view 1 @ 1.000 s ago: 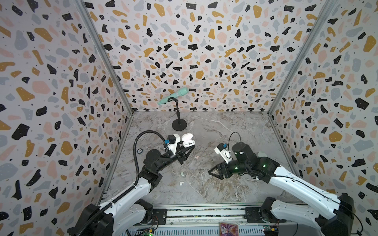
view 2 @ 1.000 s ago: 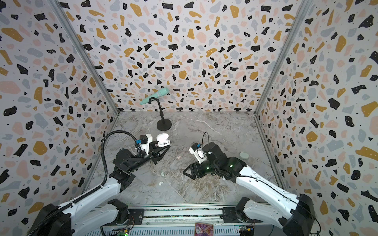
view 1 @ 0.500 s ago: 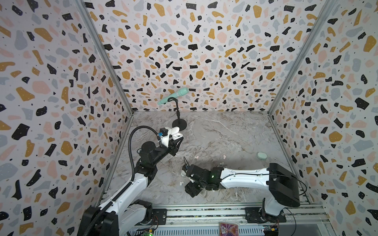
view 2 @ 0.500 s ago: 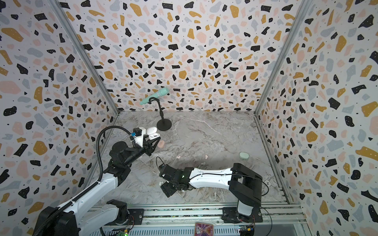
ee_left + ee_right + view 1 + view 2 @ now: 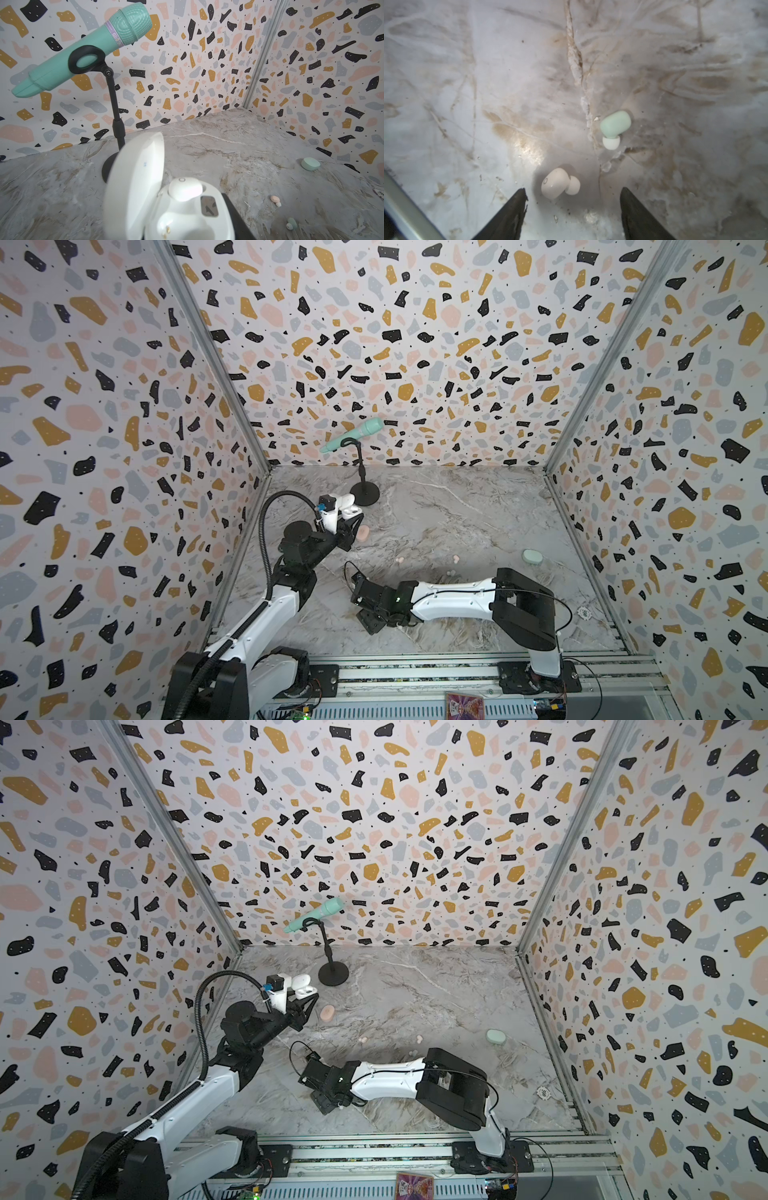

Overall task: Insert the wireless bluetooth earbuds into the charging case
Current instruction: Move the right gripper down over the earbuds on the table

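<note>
My left gripper [image 5: 348, 523] is shut on the white charging case [image 5: 178, 220], held above the table at the back left. The case lid stands open. One white earbud [image 5: 185, 188] sits in a socket, and the socket beside it is empty. My right gripper [image 5: 573, 191] is open, low over the front middle of the table [image 5: 436, 510] in both top views. A white earbud [image 5: 555, 184] lies on the table just ahead of its fingers, closer to one of them. A mint earbud [image 5: 615, 124] lies farther out. The left fingers are mostly hidden by the case.
A pink case [image 5: 364, 534] lies just right of the left gripper, and a mint case [image 5: 532, 556] near the right wall. Pink earbuds [image 5: 400, 560] [image 5: 456, 558] lie mid-table. A mint microphone [image 5: 353, 435] on a black stand [image 5: 365, 493] is at the back.
The right arm has dropped from mid-table to the front and reached left, its gripper now low over the white earbud. The left gripper has carried the case back and to the left.
</note>
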Motion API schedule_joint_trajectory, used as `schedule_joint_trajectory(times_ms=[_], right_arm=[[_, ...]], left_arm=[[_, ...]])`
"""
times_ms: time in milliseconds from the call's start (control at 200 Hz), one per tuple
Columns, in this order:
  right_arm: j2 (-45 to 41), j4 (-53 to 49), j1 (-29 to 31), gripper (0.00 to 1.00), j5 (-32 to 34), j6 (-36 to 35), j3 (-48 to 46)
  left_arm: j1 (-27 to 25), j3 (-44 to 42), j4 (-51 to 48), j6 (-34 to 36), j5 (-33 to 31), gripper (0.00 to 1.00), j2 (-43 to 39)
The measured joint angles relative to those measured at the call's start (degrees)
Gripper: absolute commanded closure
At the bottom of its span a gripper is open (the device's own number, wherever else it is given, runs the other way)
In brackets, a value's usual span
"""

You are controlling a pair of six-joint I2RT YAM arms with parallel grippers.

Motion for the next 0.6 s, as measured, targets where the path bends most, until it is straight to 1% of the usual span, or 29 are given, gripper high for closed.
schedule_joint_trajectory(times_ms=[220,406,601], right_arm=[[1.64,-1.57,0.0,0.28,2.82,2.19,1.18],[1.51,-3.1,-0.33,0.28,5.18,6.27,1.09],[-1.84,-5.31,-3.04,0.28,7.02,10.08,-2.97]], left_arm=[[0.68,0.0,1.22,-0.35,0.31,0.9,0.92],[0.74,0.0,1.44,-0.5,0.52,0.9,1.07],[0.74,0.0,1.6,-0.52,1.03,0.9,1.07]])
